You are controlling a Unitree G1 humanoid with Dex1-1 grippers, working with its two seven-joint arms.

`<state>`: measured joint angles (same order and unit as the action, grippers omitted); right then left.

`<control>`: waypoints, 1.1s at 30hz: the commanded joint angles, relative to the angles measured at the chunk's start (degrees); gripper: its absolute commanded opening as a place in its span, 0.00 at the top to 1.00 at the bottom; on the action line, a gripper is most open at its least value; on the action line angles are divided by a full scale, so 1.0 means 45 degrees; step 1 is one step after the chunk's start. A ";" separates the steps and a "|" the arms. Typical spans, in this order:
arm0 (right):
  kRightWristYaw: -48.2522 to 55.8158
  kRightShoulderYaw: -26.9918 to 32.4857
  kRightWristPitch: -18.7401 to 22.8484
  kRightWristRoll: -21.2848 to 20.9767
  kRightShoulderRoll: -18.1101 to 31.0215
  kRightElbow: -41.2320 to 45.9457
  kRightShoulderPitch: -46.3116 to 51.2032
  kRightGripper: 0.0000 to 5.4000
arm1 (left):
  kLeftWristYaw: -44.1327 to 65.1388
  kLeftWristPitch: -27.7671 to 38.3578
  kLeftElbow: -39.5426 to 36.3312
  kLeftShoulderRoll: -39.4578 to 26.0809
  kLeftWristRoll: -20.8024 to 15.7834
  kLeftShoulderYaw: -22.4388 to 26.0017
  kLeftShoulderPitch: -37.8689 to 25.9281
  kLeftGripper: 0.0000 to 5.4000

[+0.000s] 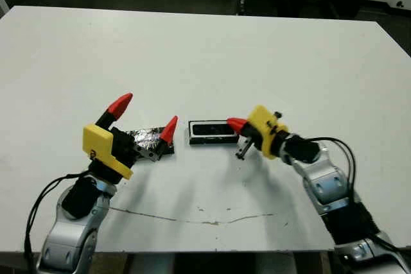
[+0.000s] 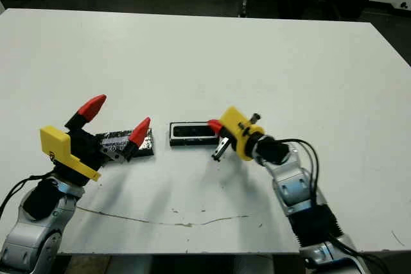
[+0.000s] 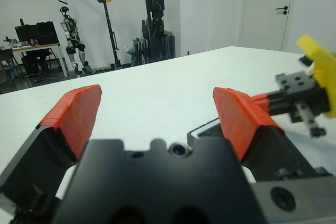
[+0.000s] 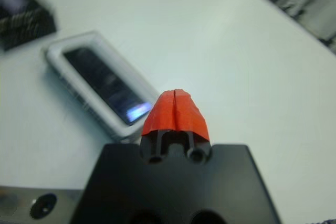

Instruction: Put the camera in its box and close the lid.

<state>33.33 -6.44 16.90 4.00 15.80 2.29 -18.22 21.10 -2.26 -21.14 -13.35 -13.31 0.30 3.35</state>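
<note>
The box [image 1: 191, 133] sits at mid-table, a black-rimmed tray with a white lining [image 4: 56, 59]. The camera [image 4: 102, 82] lies inside it, a dark glossy bar with a bluish patch. The lid [image 1: 149, 138], a flat black panel with silvery reflections, rests on the table left of the box, apart from it. My left gripper [image 1: 146, 117] hangs open just over the lid with nothing between its fingers. My right gripper [image 1: 236, 124] is shut and empty, its red tip at the box's right end.
The white table [image 1: 205, 56] stretches wide behind the box. A thin dark line [image 1: 186, 219] marks the surface near the front edge. Beyond the table stand dark floor and equipment, and a doorway shows in the left wrist view.
</note>
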 commanded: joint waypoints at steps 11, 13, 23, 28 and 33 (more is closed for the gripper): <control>-0.1019 0.4225 0.0842 0.3143 0.0904 0.6182 0.3303 1.00 | 0.4925 -0.1156 0.1522 -0.5679 0.0043 0.0697 -0.3419 0.00; -0.1439 0.4459 0.0944 0.3273 0.0714 0.6761 0.4054 1.00 | 0.5960 -0.1926 0.1960 -0.6359 -0.0208 0.0407 -0.4138 0.00; -0.2727 0.4492 0.0509 0.3671 -0.0229 0.7402 0.6260 1.00 | 1.1232 -0.1930 0.6519 -0.6313 -0.1250 -0.1191 -0.6628 0.00; -0.2968 0.4300 0.0503 0.3756 -0.0281 0.7436 0.6397 1.00 | 1.1742 -0.1974 0.7159 -0.6312 -0.0959 -0.1580 -0.6866 0.00; -0.3005 0.4017 0.0351 0.3664 -0.0263 0.7397 0.6336 1.00 | 1.2094 -0.1287 0.7897 -0.6172 -0.0376 -0.2033 -0.7154 0.00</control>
<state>20.23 12.00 18.83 20.42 14.43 35.44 10.13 74.88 -9.25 13.29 -41.59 -16.31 -7.97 -27.83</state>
